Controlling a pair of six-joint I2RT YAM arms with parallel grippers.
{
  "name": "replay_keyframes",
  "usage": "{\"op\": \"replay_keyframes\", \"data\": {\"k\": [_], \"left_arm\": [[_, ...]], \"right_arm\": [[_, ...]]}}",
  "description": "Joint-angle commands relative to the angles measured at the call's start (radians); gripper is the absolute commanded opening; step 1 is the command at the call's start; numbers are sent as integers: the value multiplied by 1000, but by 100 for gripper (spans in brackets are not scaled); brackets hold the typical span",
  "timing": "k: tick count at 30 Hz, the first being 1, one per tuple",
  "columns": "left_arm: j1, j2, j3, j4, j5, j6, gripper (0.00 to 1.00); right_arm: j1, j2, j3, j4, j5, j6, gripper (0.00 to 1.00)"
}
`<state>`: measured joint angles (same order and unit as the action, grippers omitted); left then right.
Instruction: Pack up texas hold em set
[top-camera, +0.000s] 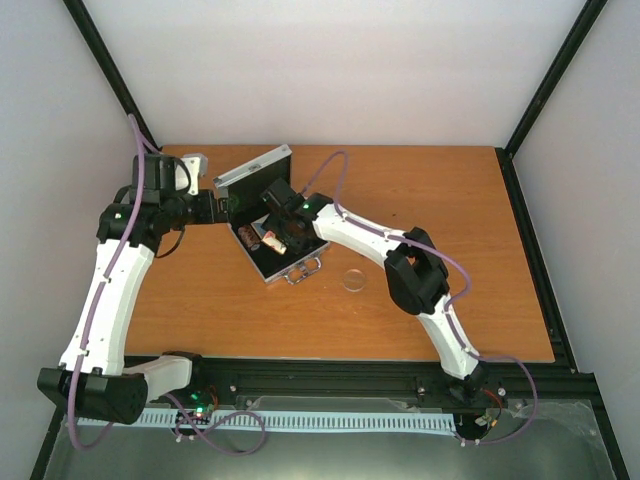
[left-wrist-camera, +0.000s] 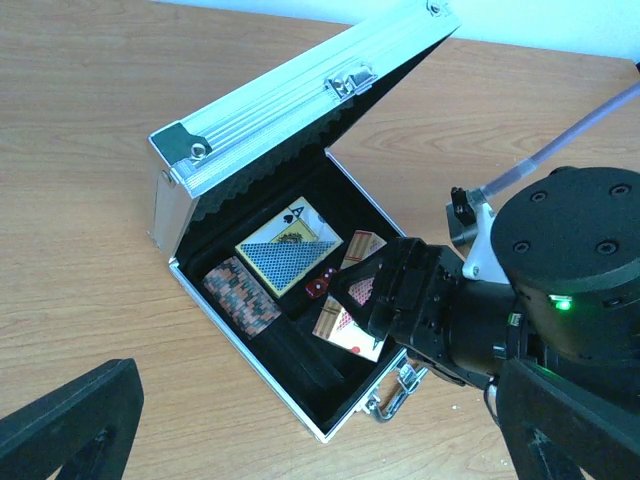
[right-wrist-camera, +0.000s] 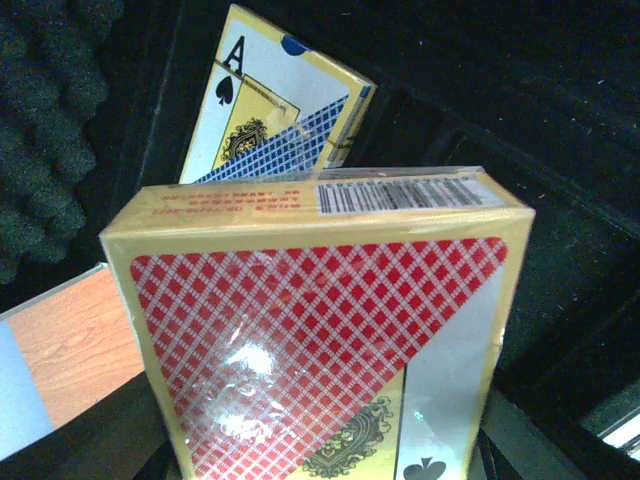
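Red card pack (right-wrist-camera: 320, 330), gripped tilted by the right claw (left-wrist-camera: 378, 300), could snag the dice (left-wrist-camera: 318, 288) if dropped crooked.

ribbed aluminium case (left-wrist-camera: 290, 100), glossy film-wrapped red pack (right-wrist-camera: 300, 350)

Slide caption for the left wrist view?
Right end effector holds the red card pack inside the open silver case, beside the blue card pack, chip stack and red dice.
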<state>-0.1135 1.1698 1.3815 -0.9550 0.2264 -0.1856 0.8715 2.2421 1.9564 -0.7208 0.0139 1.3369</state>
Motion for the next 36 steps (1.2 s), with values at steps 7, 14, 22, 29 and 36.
{"op": "replay_keyframes", "data": {"k": [7, 14, 22, 29, 36], "left_arm": [[-2, -42, 17, -12, 21, 0, 100], [-2, -56, -1, -10, 35, -5, 100], [-2, -61, -19, -4, 43, -9, 100], [-2, -70, -32, -7, 38, -6, 100], [-2, -71, -28, -7, 33, -5, 100]], "right_arm": [[42, 42, 28, 20, 128, 160, 3], [44, 58, 43, 2, 185, 192, 3], [50, 89, 9, 11, 134, 234, 15], [50, 109, 26, 18, 76, 291, 40], [49, 88, 45, -24, 113, 279, 76]]}}
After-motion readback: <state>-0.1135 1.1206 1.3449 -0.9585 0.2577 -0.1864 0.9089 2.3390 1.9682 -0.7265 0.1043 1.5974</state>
